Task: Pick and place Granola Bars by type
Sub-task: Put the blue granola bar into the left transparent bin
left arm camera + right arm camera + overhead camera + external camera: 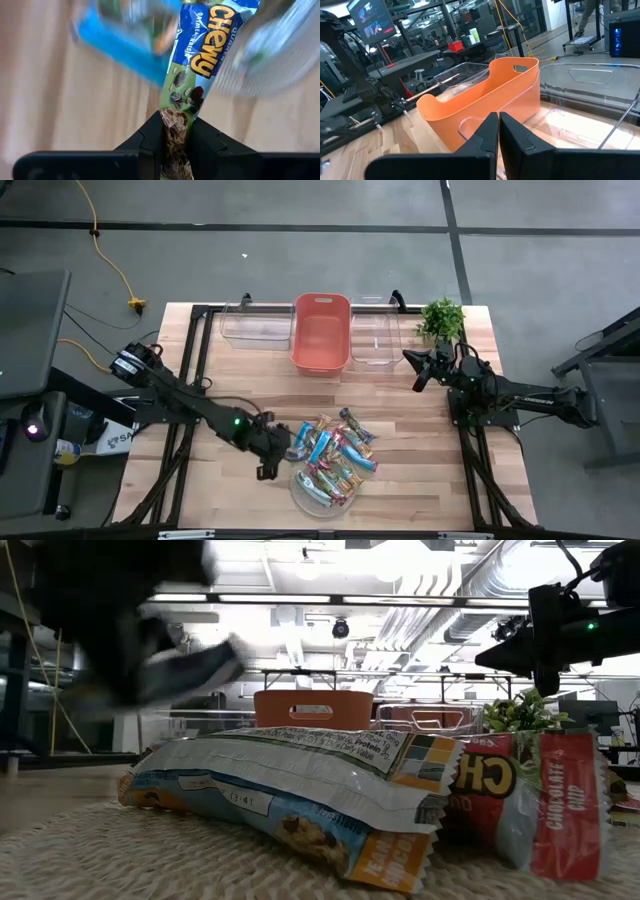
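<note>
Gripping the body of a glossy blue-and-green Chewy oatmeal raisin bar (200, 60), the left gripper (283, 448) sits at the left edge of the heap of shiny granola bars (335, 455) piled on a round woven mat (300, 492) at the wooden table's (420, 450) front. Behind stand a clear bin (256, 325), a smooth orange tub (321, 330) and another clear bin (375, 332). The right gripper (420, 372), fingers pressed together and empty, waits beside a small leafy plant (441, 317).
</note>
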Robot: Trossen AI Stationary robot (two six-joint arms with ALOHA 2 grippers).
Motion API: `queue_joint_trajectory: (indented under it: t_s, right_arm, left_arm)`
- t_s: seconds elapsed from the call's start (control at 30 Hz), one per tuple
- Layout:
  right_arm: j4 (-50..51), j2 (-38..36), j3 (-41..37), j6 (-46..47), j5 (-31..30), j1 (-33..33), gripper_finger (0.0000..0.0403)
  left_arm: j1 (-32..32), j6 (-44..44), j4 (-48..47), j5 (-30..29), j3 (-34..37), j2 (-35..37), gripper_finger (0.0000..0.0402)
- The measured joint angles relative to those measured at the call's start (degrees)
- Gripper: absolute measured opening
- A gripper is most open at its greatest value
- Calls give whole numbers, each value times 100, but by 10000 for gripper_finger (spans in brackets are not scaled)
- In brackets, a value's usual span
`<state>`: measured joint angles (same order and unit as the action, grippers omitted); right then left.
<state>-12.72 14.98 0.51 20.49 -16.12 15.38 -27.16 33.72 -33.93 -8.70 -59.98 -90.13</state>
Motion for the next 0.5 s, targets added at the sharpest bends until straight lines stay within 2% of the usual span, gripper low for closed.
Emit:
queue_joint_trajectory:
  t_s: [0.27, 0.5]
  right_arm:
    - [0, 2, -2, 0, 2, 0, 0]
    - [10, 7, -2, 0, -4, 0, 0]
  left_arm:
    - [896, -1098, 316, -264, -744, 1034, 64]
    - [1664, -1542, 1075, -407, -840, 2333, 64]
